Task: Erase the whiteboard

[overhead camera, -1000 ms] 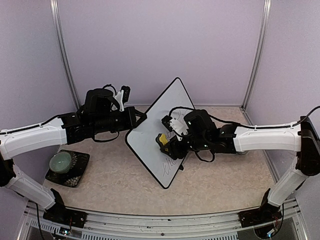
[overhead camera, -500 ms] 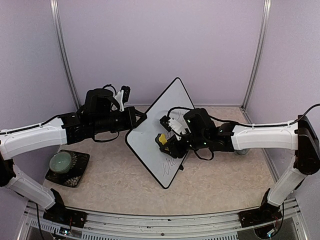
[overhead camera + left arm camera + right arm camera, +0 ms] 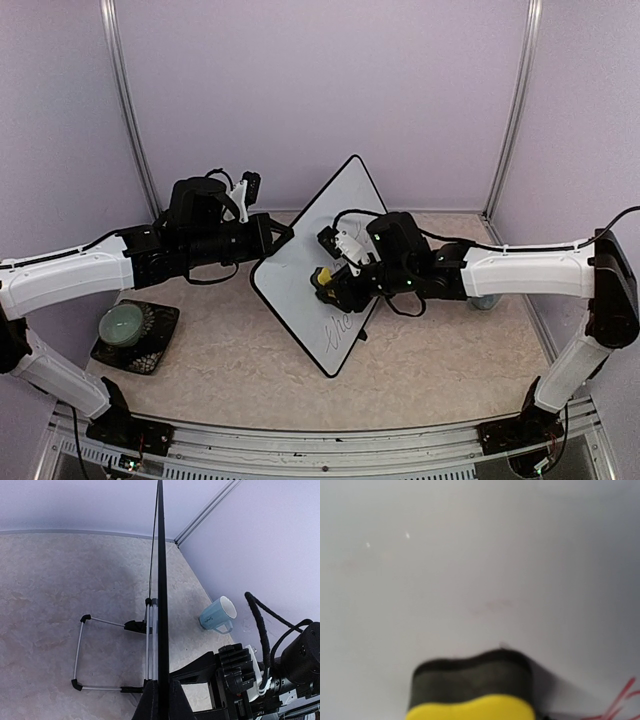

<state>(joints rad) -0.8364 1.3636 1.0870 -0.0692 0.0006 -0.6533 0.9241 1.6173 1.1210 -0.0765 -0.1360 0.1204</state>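
Observation:
The whiteboard (image 3: pixel 300 255) stands tilted on its corner in the middle of the table, with red handwriting (image 3: pixel 340 335) on its lower part. My left gripper (image 3: pixel 276 237) is shut on the board's left edge. In the left wrist view the board shows edge-on as a black line (image 3: pixel 162 580) between the fingers (image 3: pixel 150 702), and its wire stand (image 3: pixel 80 650) rests on the table. My right gripper (image 3: pixel 328 280) is shut on a yellow sponge eraser (image 3: pixel 323 276), pressed against the board above the writing. The right wrist view shows the eraser's dark pad (image 3: pixel 470 675) on the white surface (image 3: pixel 470 555); the fingers are hidden.
A pale green bowl (image 3: pixel 124 322) sits on a dark mat (image 3: pixel 155 350) at the left. A light blue mug (image 3: pixel 218 614) stands behind the board near the right wall. Purple walls close in the back and both sides.
The right gripper has slid the eraser a little up and left along the board. The left arm and the board have not moved.

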